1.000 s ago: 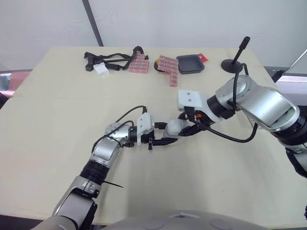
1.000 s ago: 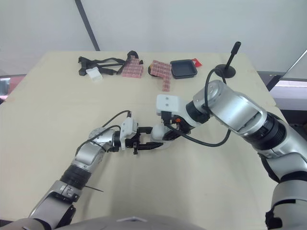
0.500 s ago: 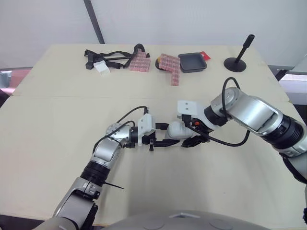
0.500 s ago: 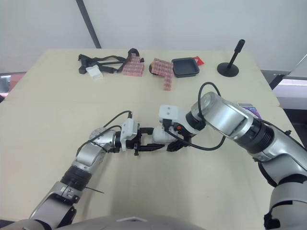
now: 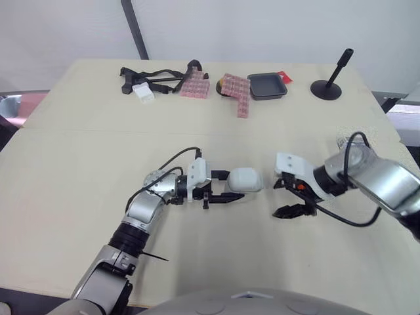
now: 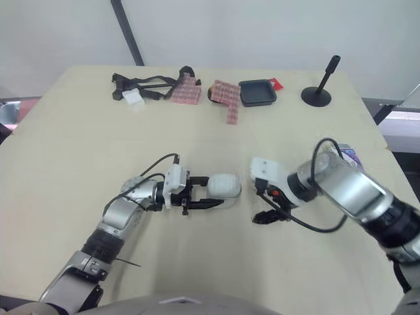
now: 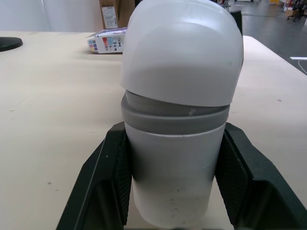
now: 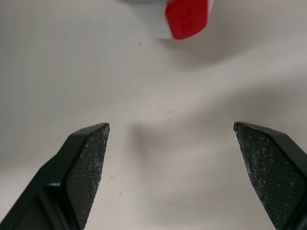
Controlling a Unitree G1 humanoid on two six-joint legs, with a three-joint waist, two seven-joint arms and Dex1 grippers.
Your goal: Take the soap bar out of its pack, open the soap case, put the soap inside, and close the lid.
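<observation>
Item 1: soap case (image 5: 244, 178), lid on, mid table (image 5: 79, 164); I have L gripper (image 5: 229, 186) clamped on its sides. Item 2: R gripper (image 5: 284, 198), fingers wide apart, near case, not touching

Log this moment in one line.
left gripper: shut on white rounded plastic soap case | case lid: down | right gripper: open, clear of case

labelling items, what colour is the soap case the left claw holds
White soap case, grey band; clearest in left wrist view.
</observation>
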